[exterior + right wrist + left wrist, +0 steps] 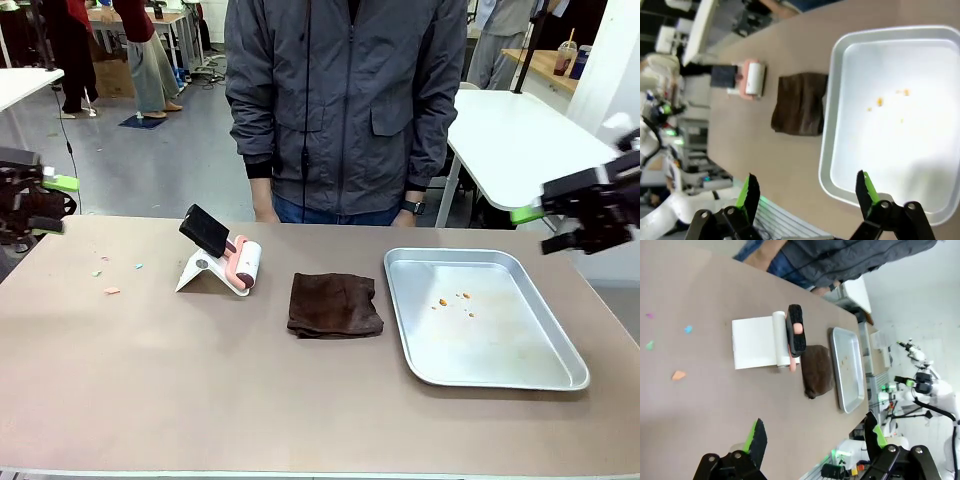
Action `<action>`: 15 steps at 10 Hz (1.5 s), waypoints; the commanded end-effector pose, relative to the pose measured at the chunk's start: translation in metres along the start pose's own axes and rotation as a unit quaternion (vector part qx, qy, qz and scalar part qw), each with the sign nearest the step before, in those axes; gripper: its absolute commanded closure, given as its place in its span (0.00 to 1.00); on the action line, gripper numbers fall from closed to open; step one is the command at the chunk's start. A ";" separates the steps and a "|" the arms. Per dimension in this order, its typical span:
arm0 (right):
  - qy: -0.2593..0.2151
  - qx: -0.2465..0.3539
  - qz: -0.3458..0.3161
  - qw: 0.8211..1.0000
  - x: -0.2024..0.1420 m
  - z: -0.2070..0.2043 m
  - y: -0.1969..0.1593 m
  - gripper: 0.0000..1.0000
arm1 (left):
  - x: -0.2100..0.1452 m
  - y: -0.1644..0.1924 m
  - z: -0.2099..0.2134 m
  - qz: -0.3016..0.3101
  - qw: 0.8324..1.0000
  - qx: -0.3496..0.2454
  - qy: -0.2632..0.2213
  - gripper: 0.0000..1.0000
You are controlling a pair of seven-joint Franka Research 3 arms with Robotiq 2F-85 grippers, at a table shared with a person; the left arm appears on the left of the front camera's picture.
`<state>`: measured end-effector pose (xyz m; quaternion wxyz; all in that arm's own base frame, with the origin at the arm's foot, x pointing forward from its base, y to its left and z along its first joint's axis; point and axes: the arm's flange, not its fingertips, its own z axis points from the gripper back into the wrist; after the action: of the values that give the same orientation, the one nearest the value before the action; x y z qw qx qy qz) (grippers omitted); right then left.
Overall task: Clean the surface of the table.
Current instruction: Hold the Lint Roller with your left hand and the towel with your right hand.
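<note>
Hovering at the side edges of the table (200, 400), our left gripper (815, 427) and right gripper (806, 182) are spread, empty. A brown cloth (334, 305) lies mid-table, probably ready for wiping coloured crumbs (112, 291) near the left edge.

Table (200, 400): smooth matt taupe top, pale edge.
Tray (500, 345): bare metal, smooth, bright sheen.
Cloth (335, 305): dark brown fabric, soft nap, matt.
Brush and dustpan: white tubular dustpan handle, pink plastic brush handle, black bristle head.
Dustpan base (198, 274): white, matt, material unclear.
</note>
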<state>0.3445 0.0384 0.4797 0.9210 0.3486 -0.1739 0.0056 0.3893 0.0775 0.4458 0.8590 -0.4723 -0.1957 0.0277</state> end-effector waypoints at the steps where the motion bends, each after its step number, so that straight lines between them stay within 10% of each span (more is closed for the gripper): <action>1: 0.038 -0.056 0.034 0.997 0.018 -0.045 0.038 0.00 | 0.026 -0.019 -0.029 0.002 1.000 0.024 0.020 0.00; 7: 0.054 -0.200 -0.017 0.978 -0.016 -0.204 0.142 0.00 | 0.079 -0.041 -0.118 -0.018 0.988 0.115 0.098 0.00; 15: 0.043 -0.229 -0.015 0.972 -0.017 -0.221 0.134 0.00 | 0.078 -0.036 -0.135 -0.023 0.988 0.105 0.110 0.00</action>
<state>0.3709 0.2755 0.4071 0.9816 0.1495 -0.1147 -0.0302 0.5065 -0.0299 0.4339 0.9243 -0.3658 -0.1062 -0.0235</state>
